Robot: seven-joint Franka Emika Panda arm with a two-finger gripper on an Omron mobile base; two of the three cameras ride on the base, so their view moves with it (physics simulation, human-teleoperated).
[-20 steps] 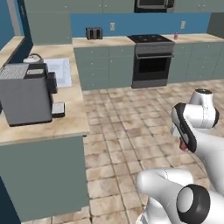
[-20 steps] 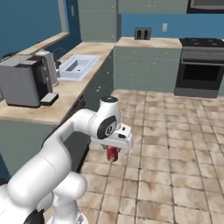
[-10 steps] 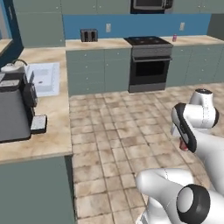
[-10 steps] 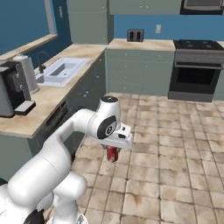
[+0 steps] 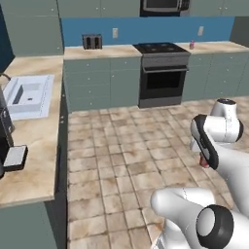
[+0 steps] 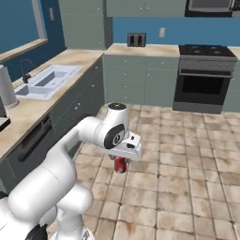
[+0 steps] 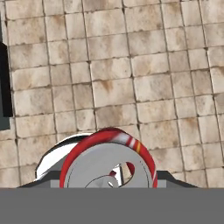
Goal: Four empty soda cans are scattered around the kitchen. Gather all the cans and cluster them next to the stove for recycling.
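My gripper (image 6: pixel 121 162) hangs low over the brown tiled floor, shut on a red soda can (image 6: pixel 121 165) with a silvery top. In the hand view the can's top (image 7: pixel 109 164) sits right under the camera, between my fingers. From the left base view only a red sliver of that can (image 5: pixel 204 160) peeks out behind my forearm. The stove (image 5: pixel 163 80) stands at the far wall, also seen as the stove (image 6: pixel 202 84) at the right. Another small reddish can (image 5: pixel 192 44) stands upright on the counter just right of the stove.
A counter with a sink (image 5: pixel 26 95) runs along the left side, the coffee machine (image 5: pixel 6 146) at its near end. A tall silver cylinder (image 6: pixel 6 86) stands by the sink (image 6: pixel 47 79). The toaster (image 5: pixel 92 41) sits left of the stove. Open tiled floor (image 6: pixel 187 154) stretches ahead.
The whole picture has shifted: the base has moved, so the coffee machine slid off to the left and the stove came nearer. My gripper holds the red can as before.
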